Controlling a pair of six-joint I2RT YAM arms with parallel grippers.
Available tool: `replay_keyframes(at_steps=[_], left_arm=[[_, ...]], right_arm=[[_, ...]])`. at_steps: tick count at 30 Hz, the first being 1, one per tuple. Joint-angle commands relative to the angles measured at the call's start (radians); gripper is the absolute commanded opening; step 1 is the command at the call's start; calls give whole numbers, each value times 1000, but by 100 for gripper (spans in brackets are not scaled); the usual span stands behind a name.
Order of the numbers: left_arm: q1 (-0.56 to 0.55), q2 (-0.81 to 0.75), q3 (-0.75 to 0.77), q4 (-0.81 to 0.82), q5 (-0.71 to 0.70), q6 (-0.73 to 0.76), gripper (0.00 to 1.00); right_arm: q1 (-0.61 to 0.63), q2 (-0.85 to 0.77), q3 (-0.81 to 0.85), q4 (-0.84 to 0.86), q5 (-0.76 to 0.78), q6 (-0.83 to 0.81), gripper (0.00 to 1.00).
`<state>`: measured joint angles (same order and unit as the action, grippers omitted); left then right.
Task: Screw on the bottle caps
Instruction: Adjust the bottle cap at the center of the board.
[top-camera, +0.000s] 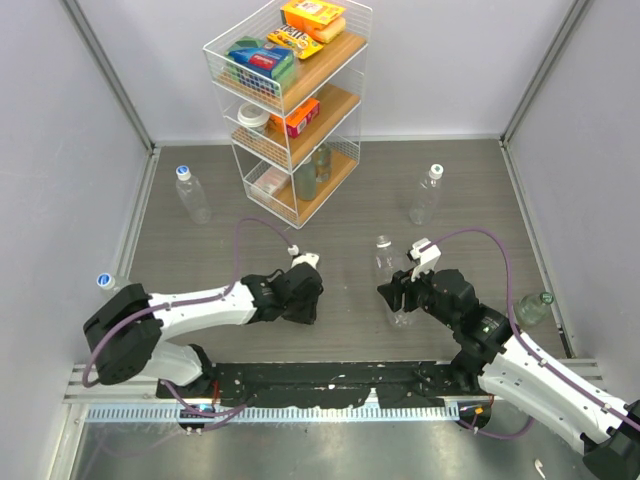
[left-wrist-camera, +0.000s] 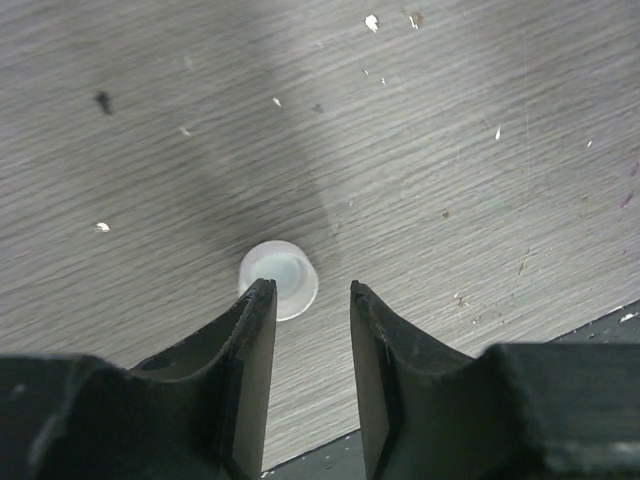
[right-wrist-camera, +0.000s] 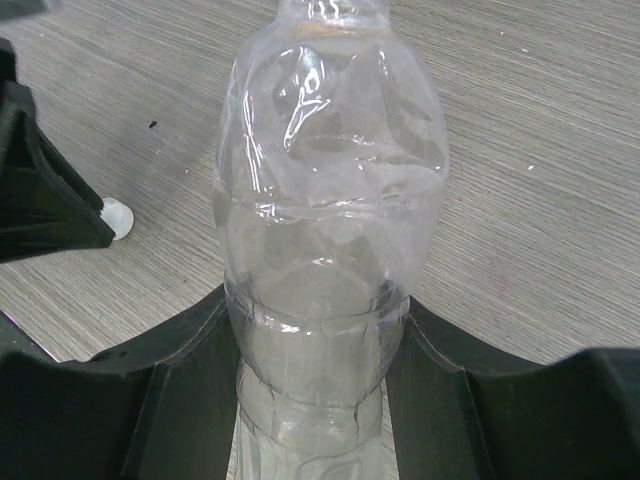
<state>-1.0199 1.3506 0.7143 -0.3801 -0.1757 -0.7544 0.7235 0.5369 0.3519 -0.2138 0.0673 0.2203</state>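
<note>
Nearest us, the left gripper (left-wrist-camera: 310, 290) hangs low over the grey table (left-wrist-camera: 450, 150), its jaws apart with nothing between them. A white bottle cap (left-wrist-camera: 278, 276) lies on the table just past one fingertip (left-wrist-camera: 260, 305), at about eleven o'clock from the gap in the wrist view. At three o'clock from that arm, seen from above, the right gripper (top-camera: 397, 297) is clamped on the lower body of the uncapped bottle (top-camera: 386, 268), which is held tilted. Its wrist view shows a finger pressed on each side of the clear ribbed wall. Out at the table's edges we see a left-wall bottle (top-camera: 114, 287) with a blue-rimmed cap (top-camera: 103, 280) at nine o'clock, and a green-tinted bottle (top-camera: 533, 308) at three o'clock. Farther back stand the far-left bottle (top-camera: 194, 196) at ten o'clock and the far-right bottle (top-camera: 426, 197) at two o'clock, both capped and upright. Farthest, at twelve o'clock, a white wire rack (top-camera: 240, 85) holds boxes (top-camera: 312, 15)
</note>
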Motion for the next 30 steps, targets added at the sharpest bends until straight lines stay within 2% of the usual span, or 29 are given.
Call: replay_keyframes(at_steps=[1, 7, 11, 14, 20, 25, 30], left_arm=[[-2, 71, 45, 95, 107, 35, 35], [-9, 133, 66, 67, 102, 38, 27], [-14, 136, 71, 49, 76, 33, 0], [-14, 113, 71, 55, 76, 33, 0], [-6, 77, 54, 251, 264, 29, 0], [12, 156, 57, 449, 487, -35, 0], [47, 211, 44, 507, 567, -80, 0]], right_arm=[[2, -2, 39, 37, -4, -7, 27], [1, 2, 39, 39, -4, -7, 27], [2, 3, 39, 39, -4, -6, 27], [2, 2, 39, 37, -3, -6, 27], [2, -3, 39, 34, 2, -4, 27], [2, -17, 36, 36, 22, -4, 27], [2, -23, 36, 34, 20, -4, 27]])
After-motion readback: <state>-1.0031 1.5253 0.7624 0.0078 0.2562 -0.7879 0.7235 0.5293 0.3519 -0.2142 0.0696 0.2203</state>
